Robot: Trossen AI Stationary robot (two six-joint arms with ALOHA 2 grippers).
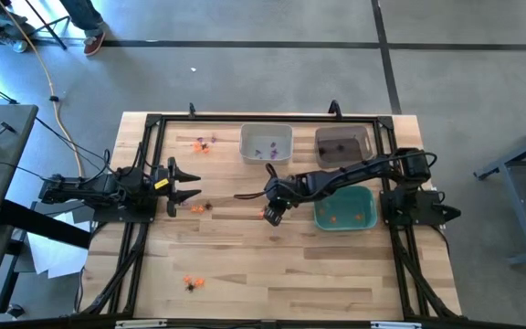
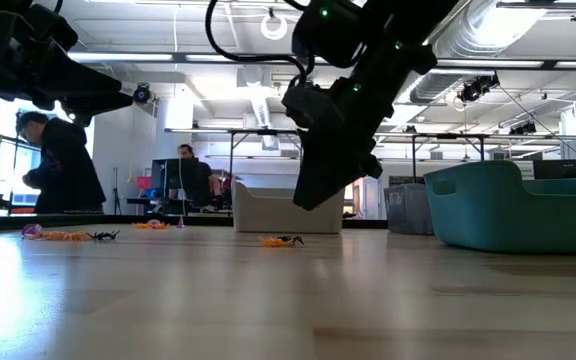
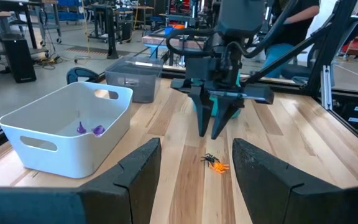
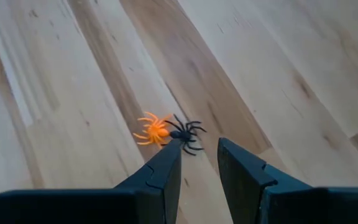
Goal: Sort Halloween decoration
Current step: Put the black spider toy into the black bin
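An orange spider [image 4: 153, 131] and a black spider [image 4: 186, 134], two of the Halloween decoration trinkets, lie side by side on the wooden table [image 1: 281, 274] near its middle. My right gripper [image 4: 197, 144] hangs just above them, slanting down, open by a narrow gap with nothing between its fingers. In the low view it [image 2: 313, 200] is clear of the table and of the pair [image 2: 280, 240]. My left gripper [image 1: 188, 183] waits open at the table's left side, pointing level toward the middle.
More trinkets [image 1: 197, 208] lie at the far left [image 1: 205, 143], beside my left gripper and near the front edge [image 1: 191, 283]. At the back stand a white bin [image 1: 266, 143] with purple pieces and a dark bin [image 1: 343, 144]; a teal bin [image 1: 345, 208] with orange pieces sits at the right.
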